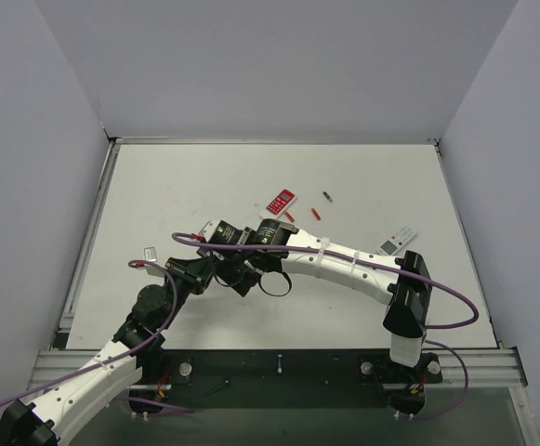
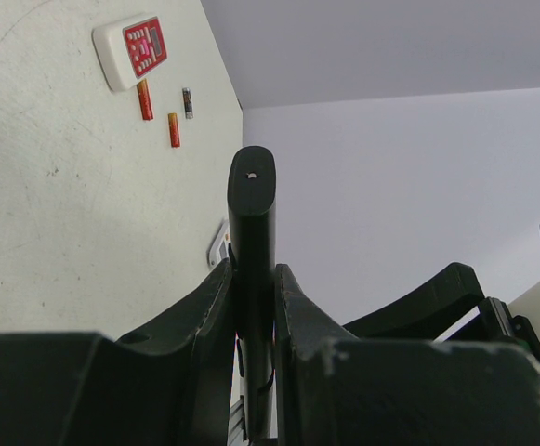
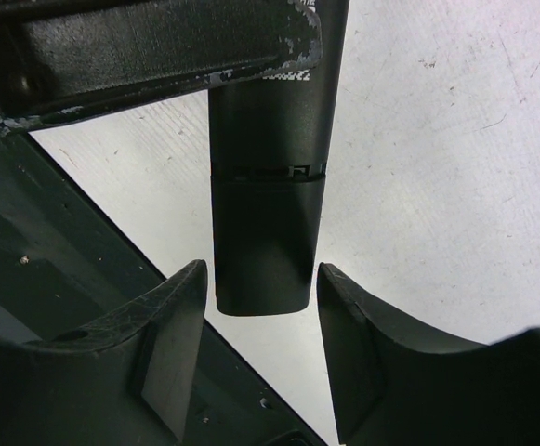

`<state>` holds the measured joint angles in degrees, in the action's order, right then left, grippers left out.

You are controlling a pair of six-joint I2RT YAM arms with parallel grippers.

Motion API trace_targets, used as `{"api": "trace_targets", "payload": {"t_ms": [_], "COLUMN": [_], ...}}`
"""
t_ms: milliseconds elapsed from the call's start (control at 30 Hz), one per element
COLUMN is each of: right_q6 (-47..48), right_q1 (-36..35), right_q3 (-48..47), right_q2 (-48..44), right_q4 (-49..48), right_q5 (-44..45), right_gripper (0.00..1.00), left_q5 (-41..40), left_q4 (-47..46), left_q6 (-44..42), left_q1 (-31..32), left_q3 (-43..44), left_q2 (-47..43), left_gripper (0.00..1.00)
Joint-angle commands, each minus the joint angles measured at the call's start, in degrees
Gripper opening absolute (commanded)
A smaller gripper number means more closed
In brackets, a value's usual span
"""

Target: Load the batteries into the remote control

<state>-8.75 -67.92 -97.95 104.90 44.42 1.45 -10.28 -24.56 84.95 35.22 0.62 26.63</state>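
Clamping the remote control (image 2: 251,190), left end effector (image 2: 253,277) faces the open right end effector (image 3: 260,279).

A white, lightly scuffed table (image 1: 204,186) sits boxed in by plain pale grey walls (image 1: 279,65) under even light.

Top view looks down from behind the arms (image 1: 344,265); both wrist views (close-up) share the remote control (image 2: 251,214).

I count three remotes: one black remote control (image 2: 251,223), one red-and-white remote (image 1: 281,201), one white-grey remote (image 1: 398,239). I count three batteries (image 1: 315,213): two orange, one darker battery (image 1: 326,196).
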Motion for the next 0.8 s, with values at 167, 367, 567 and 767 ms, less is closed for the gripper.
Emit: {"api": "trace_targets", "payload": {"t_ms": [167,367,567,767], "right_q6": [-0.21,0.05,0.4,0.49], "right_q1": [-0.11,-0.37,-0.37,0.68], "right_q3": [-2.59,-3.47,-0.14,4.87], "right_q2": [-1.36,-3.82,-9.35,-11.13], "right_q4": [2.07,1.81,-2.22,-6.8], "right_q5": [0.3,0.66,0.13,-1.01], "right_gripper": [0.48,0.5,0.48,0.29], "left_q5": [-0.44,-0.53,-0.26,0.26], "left_q4": [-2.51,-2.51,-2.86,-3.13], "left_q6": [0.39,0.48,0.39,0.13], "left_q1": [0.29,0.29,0.29,0.29], "left_q3": [-4.05,-4.14,-4.31,-3.88], "left_q2": [-0.7,-0.44,-0.53,-0.7], "left_gripper": [0.0,0.0,0.0,0.0]}}
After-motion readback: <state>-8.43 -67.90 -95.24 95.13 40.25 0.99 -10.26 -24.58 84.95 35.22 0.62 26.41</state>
